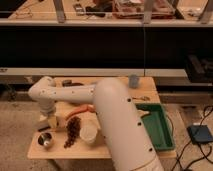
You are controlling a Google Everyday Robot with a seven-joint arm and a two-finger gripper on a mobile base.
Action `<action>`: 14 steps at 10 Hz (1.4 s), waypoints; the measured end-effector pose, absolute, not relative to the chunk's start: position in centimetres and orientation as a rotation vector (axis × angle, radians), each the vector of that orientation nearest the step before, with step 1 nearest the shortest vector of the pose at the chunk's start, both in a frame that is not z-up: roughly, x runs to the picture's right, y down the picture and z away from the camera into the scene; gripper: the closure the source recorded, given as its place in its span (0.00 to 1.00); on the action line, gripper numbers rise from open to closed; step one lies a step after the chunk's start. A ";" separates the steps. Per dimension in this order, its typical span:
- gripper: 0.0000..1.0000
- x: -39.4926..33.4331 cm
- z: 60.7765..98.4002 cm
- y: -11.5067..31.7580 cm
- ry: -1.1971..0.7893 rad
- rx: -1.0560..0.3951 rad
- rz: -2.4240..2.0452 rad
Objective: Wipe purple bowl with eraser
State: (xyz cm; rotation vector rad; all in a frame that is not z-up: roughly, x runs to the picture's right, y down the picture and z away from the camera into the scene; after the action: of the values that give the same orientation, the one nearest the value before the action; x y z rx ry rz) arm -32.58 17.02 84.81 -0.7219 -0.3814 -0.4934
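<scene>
My white arm reaches across the wooden table [125, 150] to its left side. The gripper [51, 122] hangs below the wrist, low over the table's front left part. A small dark flat piece [44, 128] lies right at the gripper's left; it may be the eraser, but I cannot tell whether it is held. A dark low shape [74, 83] at the table's back left edge may be the purple bowl; its colour does not show clearly and the arm hides part of it.
A small steel cup [45, 141] stands at the front left. Beside it are a dark red cluster [73, 132] and a white cup [89, 134]. An orange-red thing [80, 110] shows under the arm. A green tray [159, 125] is at right, a grey cup [133, 80] at the back.
</scene>
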 end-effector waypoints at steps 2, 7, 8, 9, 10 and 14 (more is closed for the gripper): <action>0.42 -32.0 85.4 17.2 -0.376 -0.738 -0.469; 0.82 -31.1 83.5 15.1 -0.439 -0.707 -0.428; 0.82 -30.7 82.8 14.5 -0.463 -0.704 -0.425; 0.82 -30.2 82.1 13.7 -0.494 -0.703 -0.414; 0.82 -29.7 81.4 12.2 -0.521 -0.698 -0.396; 0.82 -27.3 79.7 6.0 -0.545 -0.697 -0.328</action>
State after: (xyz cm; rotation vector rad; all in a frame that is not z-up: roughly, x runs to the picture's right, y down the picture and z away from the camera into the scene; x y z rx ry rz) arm -27.34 5.96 79.68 -0.6970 -0.5447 -0.3276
